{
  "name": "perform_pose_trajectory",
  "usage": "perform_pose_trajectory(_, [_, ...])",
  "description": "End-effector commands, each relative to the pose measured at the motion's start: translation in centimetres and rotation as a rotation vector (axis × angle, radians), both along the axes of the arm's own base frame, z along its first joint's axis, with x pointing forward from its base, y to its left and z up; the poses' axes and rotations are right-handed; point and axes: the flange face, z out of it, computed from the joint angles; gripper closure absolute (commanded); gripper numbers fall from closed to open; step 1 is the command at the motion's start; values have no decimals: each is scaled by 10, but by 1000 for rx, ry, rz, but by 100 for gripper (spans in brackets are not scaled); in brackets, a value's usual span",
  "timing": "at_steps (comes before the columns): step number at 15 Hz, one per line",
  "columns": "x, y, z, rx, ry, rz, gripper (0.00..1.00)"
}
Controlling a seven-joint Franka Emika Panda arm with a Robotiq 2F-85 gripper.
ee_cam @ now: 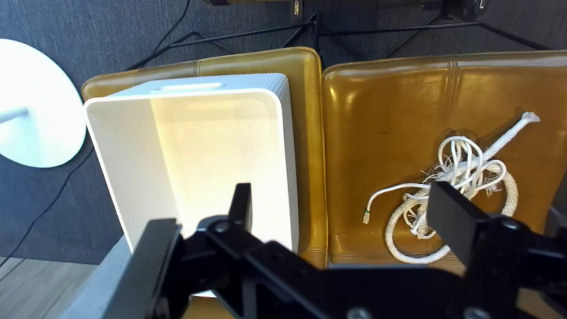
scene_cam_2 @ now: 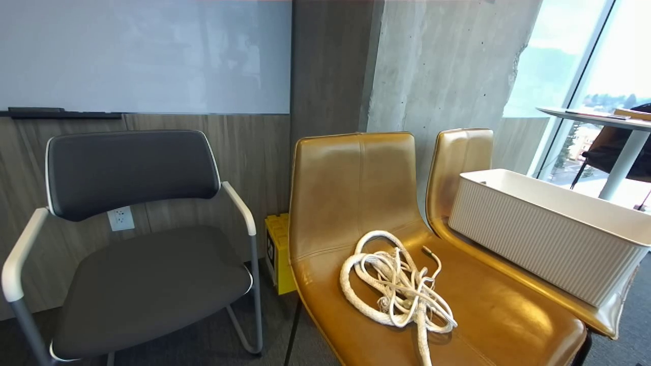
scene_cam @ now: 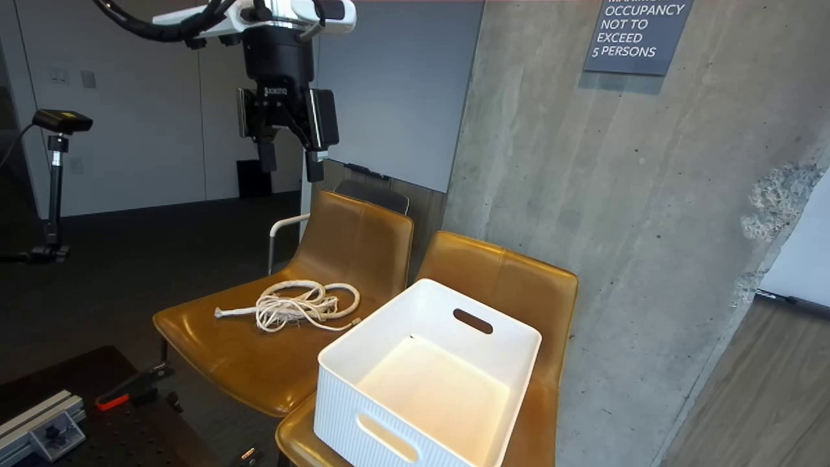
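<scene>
Gripper point(scene_cam: 290, 162) hangs in the air, higher than both brown chairs, jaws wide apart, nothing between them. Rope point(scene_cam: 275, 311) lies on the seat of the left chair point(scene_cam: 227, 353): thick, loosely looped, tangled with thin cord point(ee_cam: 398, 185), frayed thick end toward the near left. White bin point(scene_cam: 434, 389), ribbed outside, sits open side up on the right chair point(scene_cam: 499, 266), right of the rope and apart from it. The chairs stand side by side, edges close. Wrist view: one jaw overlaps the bin, the other covers part of the rope. Concrete wall point(scene_cam: 583, 194) on the far side, dark sign point(scene_cam: 639, 39) on it. Gray armchair point(scene_cam_2: 157, 290) left of the brown chairs, yellow box point(scene_cam_2: 286, 259) between, whiteboard point(scene_cam_2: 152, 56) on the far left.
</scene>
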Motion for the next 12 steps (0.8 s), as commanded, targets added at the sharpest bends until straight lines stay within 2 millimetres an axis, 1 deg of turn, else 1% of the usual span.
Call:
perform_pose_trajectory(1, [33, 92, -10, -57, -60, 80, 0])
perform_pose_trajectory(2, [37, 121, -15, -76, -73, 105, 0])
perform_pose_trajectory(3, [41, 148, -17, -86, -89, 129, 0])
perform_pose_trajectory(5, [52, 200, -28, -107, -123, 177, 0])
perform_pose_trajectory(6, [57, 220, -28, -111, -139, 196, 0])
perform_pose_trajectory(7, [66, 243, -37, -113, -160, 216, 0])
perform_pose_trajectory(8, [73, 260, -43, -114, -177, 234, 0])
perform_pose_trajectory(9, [81, 276, -53, -114, -191, 250, 0])
perform_pose_trajectory(10, [90, 287, -61, -112, -202, 259, 0])
perform_pose_trajectory(11, [99, 289, -73, -110, -207, 267, 0])
perform_pose_trajectory(12, [109, 292, -91, -98, -209, 266, 0])
